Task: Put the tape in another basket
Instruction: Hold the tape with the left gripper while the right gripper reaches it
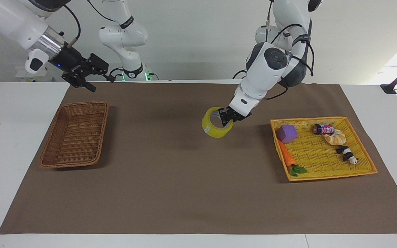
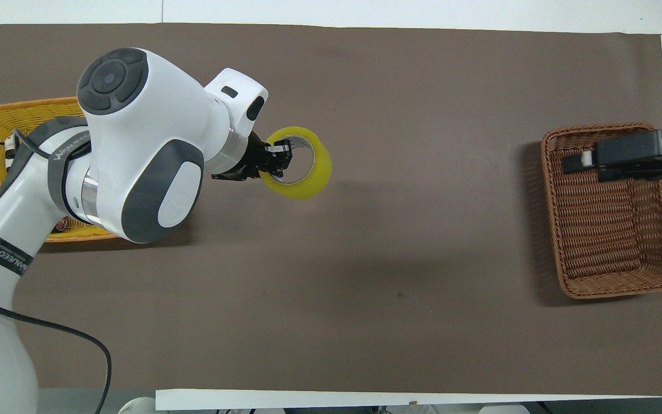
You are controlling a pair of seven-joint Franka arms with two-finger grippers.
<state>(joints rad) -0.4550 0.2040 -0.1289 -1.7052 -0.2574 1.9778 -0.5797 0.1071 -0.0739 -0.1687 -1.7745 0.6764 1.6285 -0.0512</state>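
The yellow tape (image 1: 213,132) hangs in my left gripper (image 1: 226,117), which is shut on the roll's rim, one finger inside the core. It is in the air over the brown mat, between the two baskets and closer to the yellow one. In the overhead view the tape (image 2: 320,172) sticks out past my left gripper (image 2: 279,161). The brown wicker basket (image 1: 76,103) lies empty at the right arm's end of the table. My right gripper (image 1: 98,78) is open and raised above that basket's end farther from the robots, and the overhead view shows it (image 2: 573,163) over the basket (image 2: 612,290).
The yellow plastic basket (image 1: 322,119) at the left arm's end holds a purple block (image 1: 287,133), a carrot (image 1: 287,157), a can (image 1: 323,129), a croissant (image 1: 336,138) and a panda toy (image 1: 346,154). A brown mat (image 1: 171,186) covers the table.
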